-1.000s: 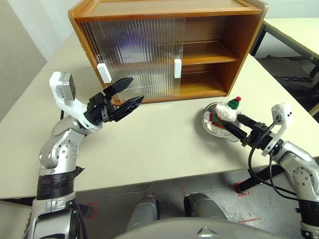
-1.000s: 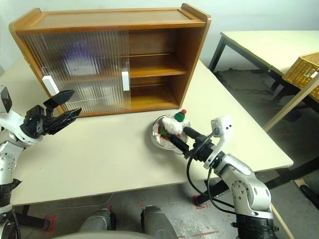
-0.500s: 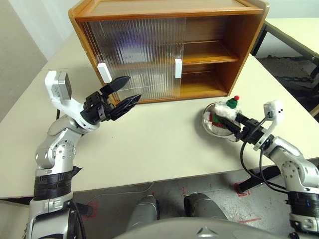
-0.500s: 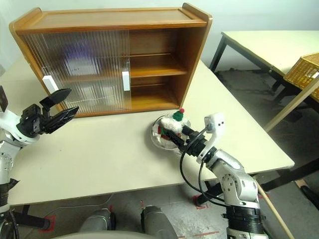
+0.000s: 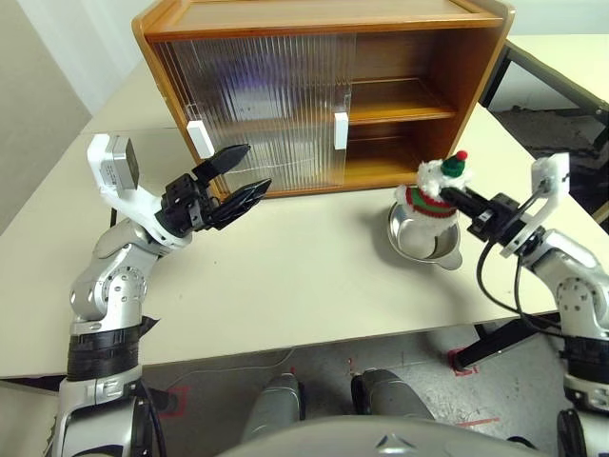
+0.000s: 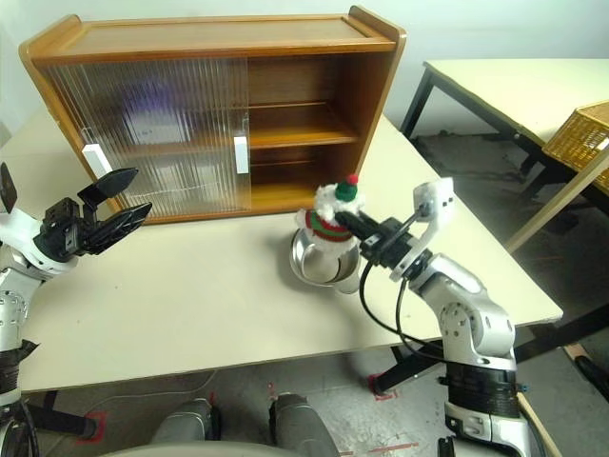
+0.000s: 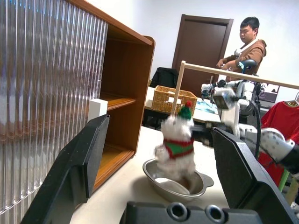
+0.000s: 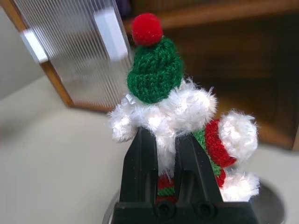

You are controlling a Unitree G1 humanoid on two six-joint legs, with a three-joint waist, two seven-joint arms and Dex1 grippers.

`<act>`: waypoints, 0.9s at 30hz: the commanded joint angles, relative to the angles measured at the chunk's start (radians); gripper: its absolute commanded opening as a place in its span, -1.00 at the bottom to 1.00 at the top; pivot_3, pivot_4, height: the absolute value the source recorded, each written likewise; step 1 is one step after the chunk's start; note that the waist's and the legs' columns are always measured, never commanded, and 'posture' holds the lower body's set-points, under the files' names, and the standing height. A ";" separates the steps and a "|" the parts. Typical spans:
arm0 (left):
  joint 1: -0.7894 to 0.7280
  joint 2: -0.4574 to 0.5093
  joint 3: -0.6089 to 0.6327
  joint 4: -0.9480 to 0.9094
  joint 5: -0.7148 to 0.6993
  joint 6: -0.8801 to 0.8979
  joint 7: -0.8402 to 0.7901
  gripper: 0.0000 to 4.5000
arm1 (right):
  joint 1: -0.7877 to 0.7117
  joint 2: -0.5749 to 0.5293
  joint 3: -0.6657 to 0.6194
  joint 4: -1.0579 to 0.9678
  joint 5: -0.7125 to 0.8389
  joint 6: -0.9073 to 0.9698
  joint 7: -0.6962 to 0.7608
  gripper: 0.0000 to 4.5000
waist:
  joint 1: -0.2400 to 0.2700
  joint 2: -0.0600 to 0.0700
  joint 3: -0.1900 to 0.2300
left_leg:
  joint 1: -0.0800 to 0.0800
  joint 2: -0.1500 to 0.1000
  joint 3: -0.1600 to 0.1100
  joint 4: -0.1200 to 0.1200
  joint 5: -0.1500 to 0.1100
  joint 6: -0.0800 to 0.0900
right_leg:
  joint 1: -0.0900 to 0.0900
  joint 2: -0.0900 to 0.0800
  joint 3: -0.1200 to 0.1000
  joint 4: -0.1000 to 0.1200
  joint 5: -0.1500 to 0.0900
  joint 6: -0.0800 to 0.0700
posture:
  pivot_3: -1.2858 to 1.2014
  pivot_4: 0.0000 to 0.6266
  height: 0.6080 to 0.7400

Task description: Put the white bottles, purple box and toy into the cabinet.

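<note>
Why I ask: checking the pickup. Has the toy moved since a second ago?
Yes. The toy has risen out of the metal bowl, pinched in the right pincer.

Both arms are silver-grey jointed metal with black bands at the upper segments, each ending in a white boxy wrist camera housing and a black pincer, the left pincer (image 5: 243, 175) with broad tapered fingers, the right pincer (image 5: 455, 197) trailing looped black cables.
</note>
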 commanded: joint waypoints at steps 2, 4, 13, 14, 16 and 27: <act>-0.009 -0.007 -0.015 0.014 0.015 -0.008 -0.008 1.00 | -0.120 -0.002 -0.034 0.031 0.054 0.040 -0.023 -0.92 | -0.002 0.000 0.000 | 0.000 0.000 0.000 0.000 0.001 0.002 | 0.000 0.000 0.000 0.000 0.000 0.000 | -0.05 -0.85 1.00; -0.009 -0.011 -0.017 0.014 0.018 -0.011 -0.006 1.00 | -0.187 0.006 -0.033 0.062 0.057 0.038 -0.036 -0.92 | -0.004 0.000 0.000 | 0.000 0.000 0.000 0.000 0.002 0.003 | 0.000 0.000 0.000 0.000 0.000 0.000 | -0.05 -0.86 1.00; 0.009 -0.017 -0.014 -0.010 0.020 -0.017 0.008 1.00 | -0.396 0.054 0.010 0.232 -0.009 -0.034 -0.038 -0.92 | 0.002 0.000 0.000 | 0.000 0.000 0.000 -0.001 0.007 0.012 | -0.001 0.000 0.000 0.000 0.000 -0.001 | -0.03 -0.86 1.00; 0.013 -0.017 -0.013 -0.016 0.019 -0.017 0.010 1.00 | -0.414 0.063 0.018 0.253 -0.023 -0.051 -0.036 -0.92 | 0.002 0.000 0.000 | 0.000 0.000 0.000 -0.001 0.006 0.012 | -0.001 0.000 0.000 0.000 0.001 -0.001 | -0.03 -0.86 1.00; 0.021 -0.018 -0.011 -0.028 0.017 -0.019 0.020 1.00 | -0.449 0.087 0.030 0.298 -0.046 -0.084 -0.040 -0.92 | 0.002 0.000 0.000 | -0.001 0.000 0.000 -0.001 0.006 0.012 | -0.002 0.000 0.000 0.000 0.002 -0.003 | -0.02 -0.86 1.00; 0.070 -0.032 -0.009 -0.094 0.008 -0.026 0.071 1.00 | -0.633 0.164 0.062 0.610 -0.184 -0.272 -0.022 -0.92 | 0.013 0.001 0.000 | -0.001 0.000 0.000 -0.006 0.007 0.012 | -0.005 0.000 0.000 0.001 0.006 -0.011 | 0.01 -0.84 1.00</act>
